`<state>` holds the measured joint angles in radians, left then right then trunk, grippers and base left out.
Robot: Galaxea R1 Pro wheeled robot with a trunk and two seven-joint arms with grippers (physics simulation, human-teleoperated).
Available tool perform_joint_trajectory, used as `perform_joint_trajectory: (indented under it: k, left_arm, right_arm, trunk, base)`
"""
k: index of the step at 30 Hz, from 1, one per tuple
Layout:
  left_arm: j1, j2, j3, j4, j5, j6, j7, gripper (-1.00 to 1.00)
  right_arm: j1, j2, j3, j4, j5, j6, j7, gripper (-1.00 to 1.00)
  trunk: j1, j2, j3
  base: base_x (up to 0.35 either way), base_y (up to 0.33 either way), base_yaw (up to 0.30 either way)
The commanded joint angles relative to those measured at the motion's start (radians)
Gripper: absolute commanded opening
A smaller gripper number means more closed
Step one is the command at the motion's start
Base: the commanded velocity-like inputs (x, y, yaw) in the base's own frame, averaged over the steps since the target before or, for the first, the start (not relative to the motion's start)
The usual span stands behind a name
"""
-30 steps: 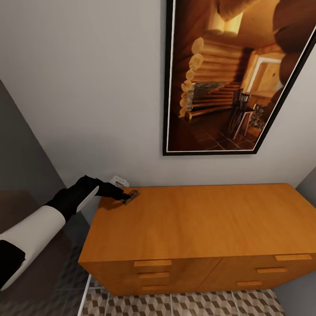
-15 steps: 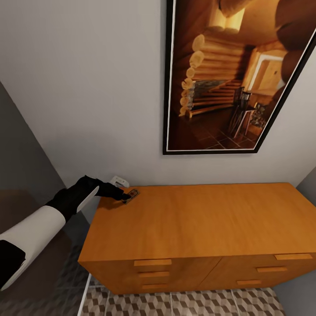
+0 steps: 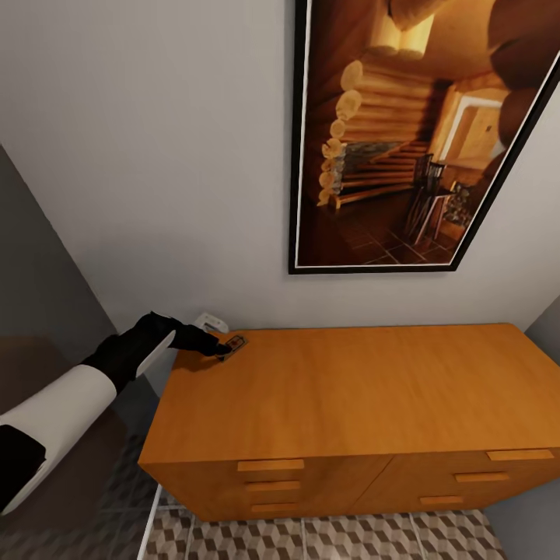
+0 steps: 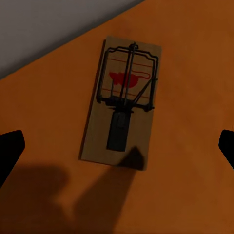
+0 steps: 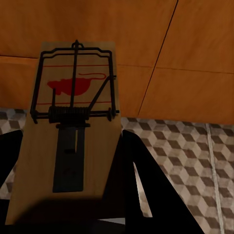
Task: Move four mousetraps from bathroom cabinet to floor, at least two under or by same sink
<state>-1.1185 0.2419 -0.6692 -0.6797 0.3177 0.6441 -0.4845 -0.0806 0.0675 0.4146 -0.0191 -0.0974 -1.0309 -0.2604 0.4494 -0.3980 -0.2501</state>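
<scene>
Your right end effector (image 5: 73, 214) is clamped on a mousetrap (image 5: 68, 141) above the bathroom floor (image 5: 185, 146), before the cabinet (image 5: 146, 44). Your left end effector (image 3: 225, 351), fingers apart, has stayed over the second mousetrap (image 4: 122, 100) at the cabinet's back left corner.

Left claw (image 3: 224, 351) seemingly over a mousetrap (image 3: 234, 344) at the cabinet (image 3: 350, 397) corner.

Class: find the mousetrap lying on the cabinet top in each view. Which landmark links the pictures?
Head view: mousetrap at the cabinet top's back left corner.
Left wrist view: centre, flat on the top.
Right wrist view: a second mousetrap instead, held before the drawer fronts.
Shared landmark: the orange cabinet wood.
</scene>
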Motion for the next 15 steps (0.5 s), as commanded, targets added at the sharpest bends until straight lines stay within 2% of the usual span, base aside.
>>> perform_joint_trajectory:
  k: [1,15]
  left_arm:
    - [-0.001,0.000,-0.005,-0.001,0.006,0.005,0.001,1.00]
    - [-0.001,-0.006,-0.009,0.002,0.006,0.005,0.001,1.00]
  right_arm:
    - [-0.001,0.000,0.009,0.001,-0.012,-0.004,-0.002,-1.00]
    - [-0.001,0.000,0.010,0.002,-0.010,-0.004,0.000,-1.00]
  trunk:
    - [0.001,-0.002,-0.002]
    - [0.001,-0.002,-0.002]
  base:
    - [0.000,0.000,0.000]
    - [0.000,0.000,0.000]
